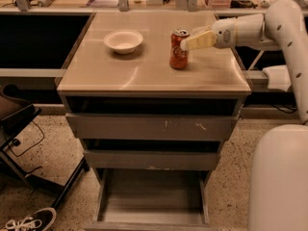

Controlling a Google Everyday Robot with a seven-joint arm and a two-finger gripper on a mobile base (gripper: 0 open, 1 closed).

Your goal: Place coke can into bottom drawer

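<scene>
Camera view shows the coke can (178,50) upright on the tabletop (144,77), the hand (185,43) against its upper right side, grip state impossible to tell, and the bottom drawer (151,198) pulled out below.

Warm light glares softly off the cabinet top (144,73), and the tool (186,43) beside the coke can (178,54) is brightly lit.
</scene>
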